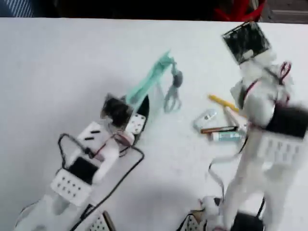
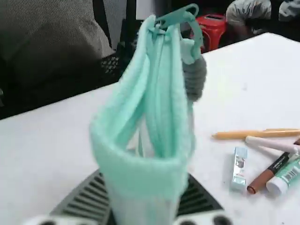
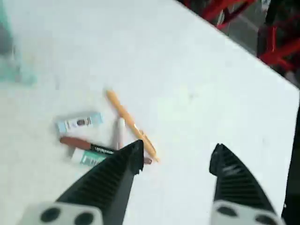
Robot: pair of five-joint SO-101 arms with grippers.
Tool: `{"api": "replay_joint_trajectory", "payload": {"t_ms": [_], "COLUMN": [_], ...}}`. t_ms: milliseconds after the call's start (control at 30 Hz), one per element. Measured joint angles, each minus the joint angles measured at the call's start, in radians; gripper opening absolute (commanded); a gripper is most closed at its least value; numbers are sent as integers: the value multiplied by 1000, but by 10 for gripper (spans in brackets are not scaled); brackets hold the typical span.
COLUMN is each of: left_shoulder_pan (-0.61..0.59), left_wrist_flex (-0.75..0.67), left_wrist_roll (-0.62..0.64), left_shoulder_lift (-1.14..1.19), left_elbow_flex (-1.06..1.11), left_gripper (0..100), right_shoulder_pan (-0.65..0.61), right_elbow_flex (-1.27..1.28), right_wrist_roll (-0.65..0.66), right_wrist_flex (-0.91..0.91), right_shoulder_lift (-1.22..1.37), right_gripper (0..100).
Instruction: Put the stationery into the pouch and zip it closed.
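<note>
L tool (image 1: 129,111) clamps pouch (image 1: 150,81); R tool (image 3: 180,159) agape nr stationery (image 3: 89,146).

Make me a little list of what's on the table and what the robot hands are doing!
left gripper: shut on one end of the mint green pouch
right gripper: open, empty, above the table
stationery: orange pen, white pen, brown marker, teal tube, small pale blue item
where it lies: loose on the table, none in the pouch yet
</note>
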Motion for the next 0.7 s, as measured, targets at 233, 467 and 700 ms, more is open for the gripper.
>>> {"api": "replay_joint_trajectory", "payload": {"t_ms": [233, 467, 700], "left_shoulder_pan": [2, 2, 2], "left_wrist_flex": [-5, -20, -15], "left_wrist_roll": [5, 5, 5], "left_shoulder_lift": [71, 25, -83], "left_elbow_flex": [-29, 28, 91], "left_gripper": [24, 27, 27], "right_shoulder_pan": [84, 83, 81], "right_elbow_flex": [0, 0, 0], "right_wrist_roll": [193, 218, 304], "right_wrist_flex": [0, -15, -20], "right_shoulder_lift": [322, 591, 746], "right_gripper": [223, 223, 223]}}
